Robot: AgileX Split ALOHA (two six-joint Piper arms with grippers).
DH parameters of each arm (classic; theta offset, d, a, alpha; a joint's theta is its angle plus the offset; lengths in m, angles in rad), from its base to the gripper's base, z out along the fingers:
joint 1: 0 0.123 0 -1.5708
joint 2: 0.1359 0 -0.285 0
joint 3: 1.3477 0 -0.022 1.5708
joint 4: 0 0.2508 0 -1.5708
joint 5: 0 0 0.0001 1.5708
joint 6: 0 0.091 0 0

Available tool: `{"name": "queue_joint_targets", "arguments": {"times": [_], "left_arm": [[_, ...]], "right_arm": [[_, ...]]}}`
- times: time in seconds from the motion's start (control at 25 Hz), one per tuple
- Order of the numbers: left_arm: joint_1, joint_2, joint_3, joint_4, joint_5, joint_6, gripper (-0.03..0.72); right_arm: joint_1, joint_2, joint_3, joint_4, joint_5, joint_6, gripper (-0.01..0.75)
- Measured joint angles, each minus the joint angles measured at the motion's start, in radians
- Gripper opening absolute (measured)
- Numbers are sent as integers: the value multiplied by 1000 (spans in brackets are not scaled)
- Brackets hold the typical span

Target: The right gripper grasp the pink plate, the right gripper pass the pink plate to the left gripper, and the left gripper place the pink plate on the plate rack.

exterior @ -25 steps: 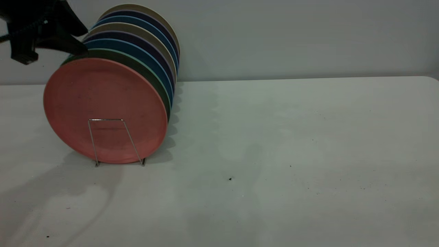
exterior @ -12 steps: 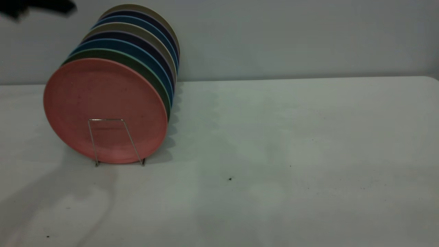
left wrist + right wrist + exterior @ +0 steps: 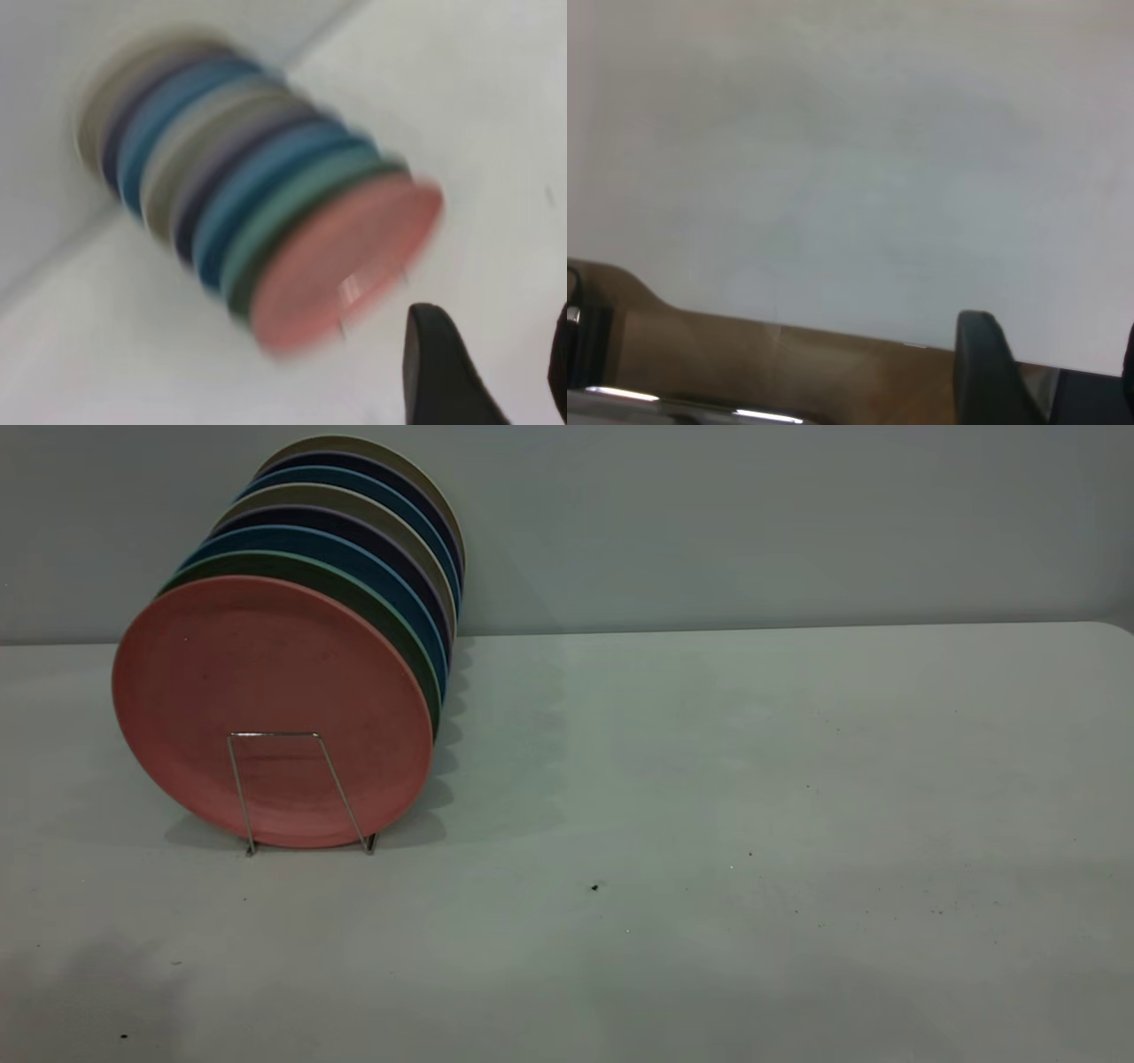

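Observation:
The pink plate (image 3: 266,682) stands upright at the front of a row of plates in the plate rack (image 3: 275,734), at the table's left. It also shows, blurred, in the left wrist view (image 3: 354,257). Neither gripper shows in the exterior view. In its wrist view the left gripper (image 3: 496,319) is open and empty, some way off from the pink plate, over bare table. The right gripper (image 3: 1054,323) is open and empty, over white table by a brown edge, with no plate in its view.
Behind the pink plate stand a teal-green plate (image 3: 390,629) and several blue, dark and beige plates (image 3: 372,505). The white table (image 3: 753,824) stretches right of the rack. A grey wall (image 3: 753,522) runs behind it.
The left gripper, which was at the top left by the plates' upper rims, has risen out of the exterior view. Its shadow on the table has faded. The plates have not moved.

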Motion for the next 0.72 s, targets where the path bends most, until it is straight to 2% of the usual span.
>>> {"name": "queue_joint_targets", "arguments": {"times": [0.24,0.48,0.72], "left_arm": [[0,-100,0,265,333,-406,337],[0,-133,26,377,334,-726,337],[0,-206,256,390,334,-785,337]], "right_arm": [[76,-1,1,-49,-2,65,385],[170,-10,1,-61,-7,82,385],[182,-117,1,-68,-7,84,385]]}}
